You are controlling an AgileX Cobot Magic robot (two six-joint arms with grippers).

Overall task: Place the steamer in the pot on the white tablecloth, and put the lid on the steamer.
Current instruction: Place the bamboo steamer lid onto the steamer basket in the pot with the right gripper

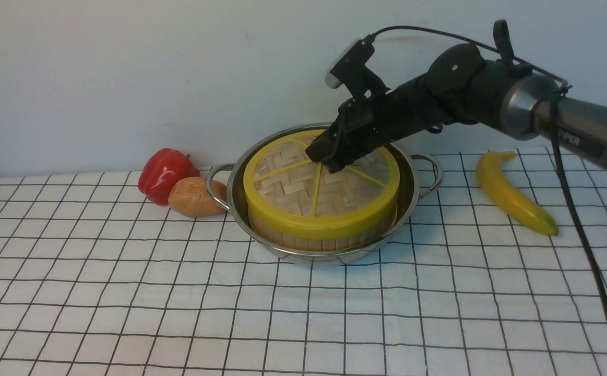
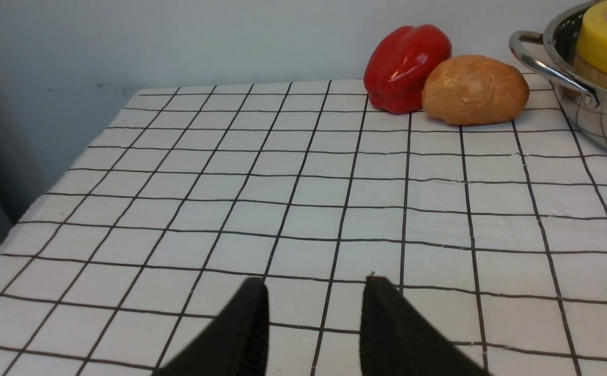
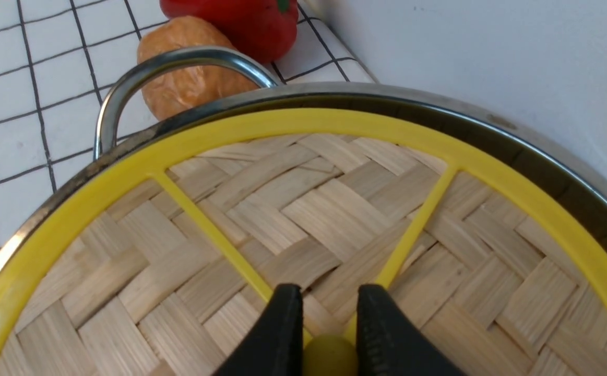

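Observation:
The woven-bamboo lid (image 1: 303, 183) with yellow rim and spokes lies flat on the steamer (image 1: 329, 241). Only the steamer's bamboo wall shows; its contents are hidden. The steamer sits inside the steel pot (image 1: 413, 188) on the white tablecloth (image 1: 178, 303). My right gripper (image 1: 326, 159) is over the lid's centre. In the right wrist view its fingers (image 3: 287, 324) close on the lid's yellow hub knob (image 3: 329, 357). My left gripper (image 2: 316, 284) is open and empty low over the cloth, left of the pot (image 2: 595, 115), and is out of the front view.
A red pepper (image 1: 165, 172) and a brown potato-like lump (image 1: 192, 197) lie against the pot's left handle (image 1: 217, 183). A banana (image 1: 512, 193) lies right of the pot. The wall stands close behind the pot. The right arm's cable hangs at the right.

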